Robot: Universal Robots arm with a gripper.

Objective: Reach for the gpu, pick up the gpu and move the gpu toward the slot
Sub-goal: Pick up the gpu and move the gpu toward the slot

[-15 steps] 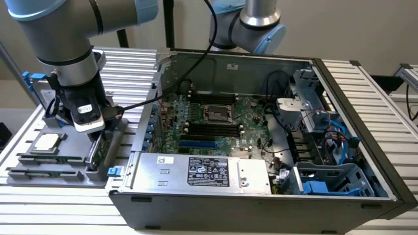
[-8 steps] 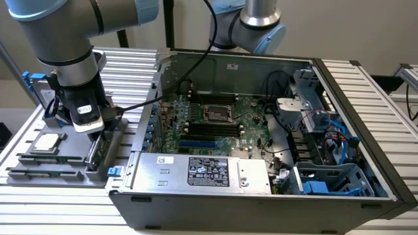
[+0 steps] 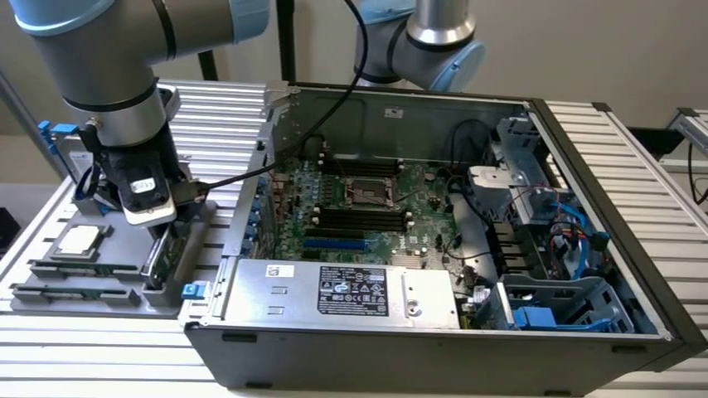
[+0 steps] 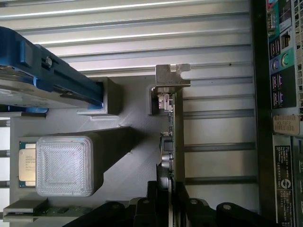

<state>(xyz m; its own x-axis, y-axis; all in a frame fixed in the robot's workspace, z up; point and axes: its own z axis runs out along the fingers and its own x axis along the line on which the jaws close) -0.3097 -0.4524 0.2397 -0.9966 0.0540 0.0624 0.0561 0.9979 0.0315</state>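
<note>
gpu (image 4: 178,137), thin green card, silver bracket (image 4: 169,75)

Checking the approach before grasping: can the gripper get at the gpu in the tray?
Probably yes. The gripper is right at the gpu, which stands on edge in the tray with nothing over it; the hard drive stands well aside.

The exterior camera sits off the arm, fairly high, looking down at a slant over the open computer case (image 3: 443,365) and, at the exterior view's left, the grey parts tray (image 3: 111,305). The wrist camera hangs close, looking straight down past the gripper (image 4: 171,191). Both views take in the tray, the gpu (image 3: 164,253) (image 4: 176,137) standing in it, and the case's near wall.
</note>
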